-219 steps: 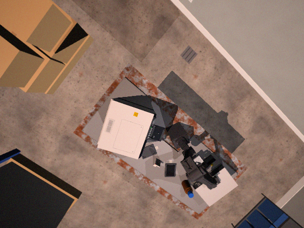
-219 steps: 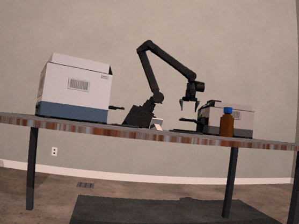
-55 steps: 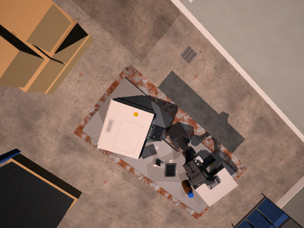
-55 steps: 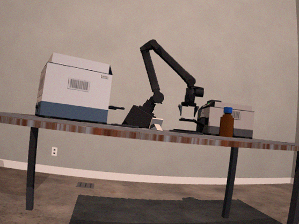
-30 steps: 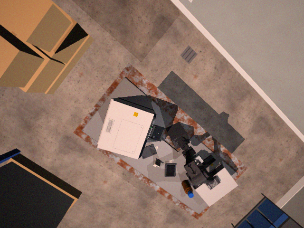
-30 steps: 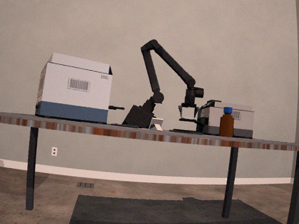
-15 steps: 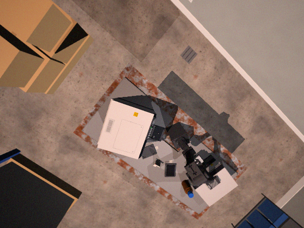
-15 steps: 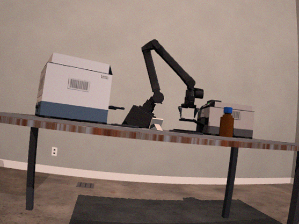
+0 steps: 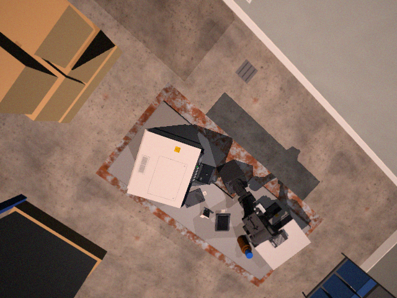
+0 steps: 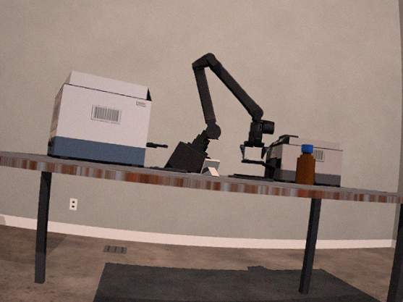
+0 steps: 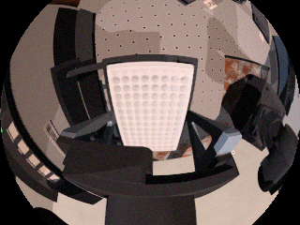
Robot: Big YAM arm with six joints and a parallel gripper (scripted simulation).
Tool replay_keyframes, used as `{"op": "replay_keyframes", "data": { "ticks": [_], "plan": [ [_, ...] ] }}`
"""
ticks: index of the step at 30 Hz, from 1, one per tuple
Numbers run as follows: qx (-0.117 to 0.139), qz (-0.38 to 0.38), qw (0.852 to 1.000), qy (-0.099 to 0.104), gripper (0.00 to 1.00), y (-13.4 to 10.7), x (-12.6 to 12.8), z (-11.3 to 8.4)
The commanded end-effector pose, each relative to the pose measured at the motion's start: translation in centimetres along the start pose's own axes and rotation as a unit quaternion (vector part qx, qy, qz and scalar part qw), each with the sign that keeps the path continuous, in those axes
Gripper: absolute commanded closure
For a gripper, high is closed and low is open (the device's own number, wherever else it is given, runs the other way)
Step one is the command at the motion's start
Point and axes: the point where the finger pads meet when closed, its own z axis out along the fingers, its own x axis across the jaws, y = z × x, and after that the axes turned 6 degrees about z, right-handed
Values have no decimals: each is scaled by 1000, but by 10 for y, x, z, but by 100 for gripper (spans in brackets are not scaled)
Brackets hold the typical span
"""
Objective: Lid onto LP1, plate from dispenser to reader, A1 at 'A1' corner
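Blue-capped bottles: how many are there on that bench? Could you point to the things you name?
1. The brown bottle (image 9: 242,243) (image 10: 305,169) stands near the bench's edge, beside the smaller white machine (image 9: 274,256) (image 10: 328,164). Others might be hidden behind the machines.

Plain grey wall (image 9: 346,64) (image 10: 171,18) with pale baseboard (image 9: 288,73) (image 10: 169,238), mottled brown concrete floor (image 9: 154,256) (image 10: 70,250).

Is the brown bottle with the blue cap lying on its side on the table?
No, the brown bottle stands upright on the table, its blue cap on top.
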Motion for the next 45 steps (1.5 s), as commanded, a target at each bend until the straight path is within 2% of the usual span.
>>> {"op": "replay_keyframes", "data": {
  "ticks": [1, 10, 11, 34, 45],
  "plan": [
    [-1, 0, 1000, 8, 0, 3, 8, 0],
    [1, 1, 1000, 20, 0, 3, 18, -14],
    [1, 1, 1000, 20, 14, 3, 18, -14],
    [1, 1, 1000, 20, 14, 3, 18, -14],
    [7, 6, 1000, 25, 14, -4, 21, -24]
  ]
}}
